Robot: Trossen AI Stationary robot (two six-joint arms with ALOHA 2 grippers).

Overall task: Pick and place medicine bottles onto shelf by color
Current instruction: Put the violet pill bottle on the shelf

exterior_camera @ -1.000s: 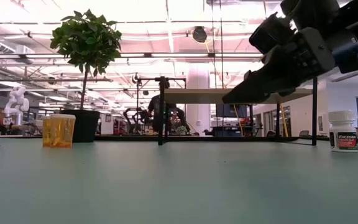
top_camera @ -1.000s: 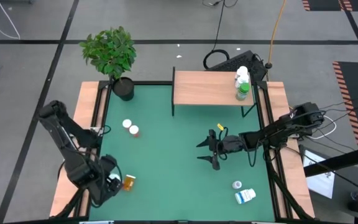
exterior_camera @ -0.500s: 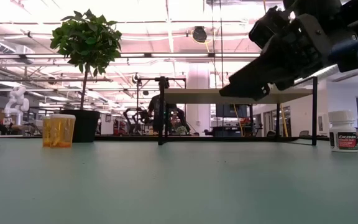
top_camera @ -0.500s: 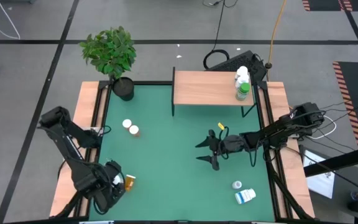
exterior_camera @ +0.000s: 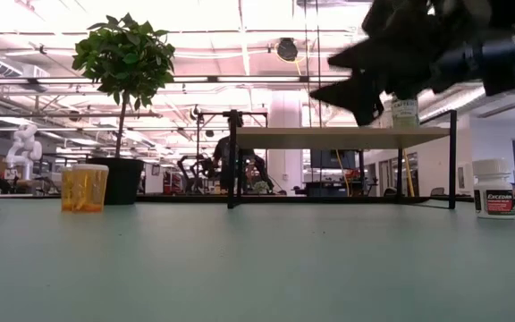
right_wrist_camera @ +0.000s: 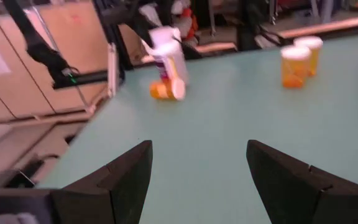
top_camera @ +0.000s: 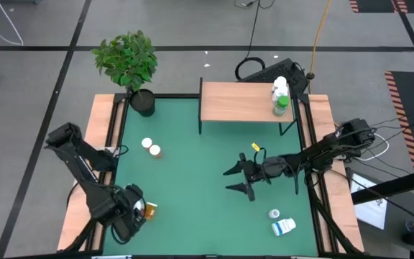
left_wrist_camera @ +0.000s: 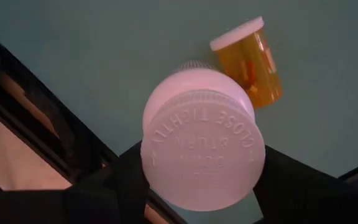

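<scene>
A white-capped white bottle (left_wrist_camera: 197, 149) sits between the fingers of my left gripper (top_camera: 134, 214), at the table's near left corner. The same bottle (right_wrist_camera: 166, 56) shows in the right wrist view. An amber bottle (left_wrist_camera: 250, 62) lies on its side on the table right beside it. My right gripper (top_camera: 239, 180) hangs open over the middle of the table, nothing between its fingers. The shelf (top_camera: 239, 102) stands at the far edge, with a white bottle (top_camera: 279, 87) and a green bottle (top_camera: 281, 106) upright at its right end. My left gripper pinches the white bottle between its two fingers (left_wrist_camera: 126, 180), which sit on opposite sides just below the cap (left_wrist_camera: 166, 124). The fingers come from above, pointing down, and the cap faces up at the wrist camera. Whether the bottle's base is off the table, I cannot tell.
Two amber bottles (top_camera: 152, 148) stand together on the left half of the table. A white bottle with a blue label (top_camera: 284, 227) lies near the right front corner, a small one (top_camera: 274, 214) beside it. A potted plant (top_camera: 128, 61) stands at the far left corner.
My left gripper has sunk a little and shifted toward the lying amber bottle at the near left corner, rolling its wrist. My right gripper has risen and tipped its fingers up toward level, staying open.
</scene>
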